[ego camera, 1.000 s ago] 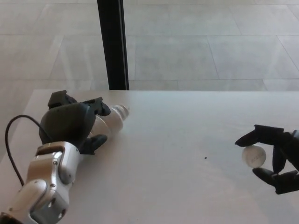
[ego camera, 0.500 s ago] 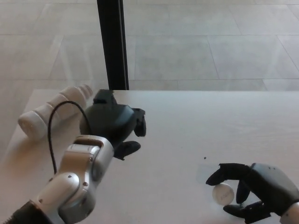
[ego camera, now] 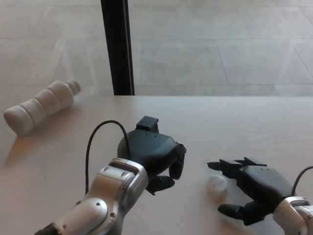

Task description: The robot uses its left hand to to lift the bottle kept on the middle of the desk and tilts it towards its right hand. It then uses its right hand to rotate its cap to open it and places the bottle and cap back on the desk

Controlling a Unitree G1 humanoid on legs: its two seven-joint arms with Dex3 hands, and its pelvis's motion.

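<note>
The white bottle (ego camera: 40,105) lies on its side at the desk's far left corner, its uncapped neck pointing up and to the right. My left hand (ego camera: 154,154) hovers over the middle of the desk, well to the right of the bottle, with its fingers curled nearly shut and nothing in them. The small white cap (ego camera: 216,186) rests on the desk at the front right. My right hand (ego camera: 254,187) lies just right of the cap, open, with its fingers (ego camera: 226,166) spread above it and the thumb below.
A black post (ego camera: 117,46) stands behind the desk's far edge, with a tiled floor beyond. A black cable (ego camera: 95,142) loops off my left wrist. The light wooden desk (ego camera: 234,127) stretches across the view.
My left hand let go of the bottle and moved right and nearer. The bottle now lies farther left. My right hand came down and left, then released the cap onto the desk.
</note>
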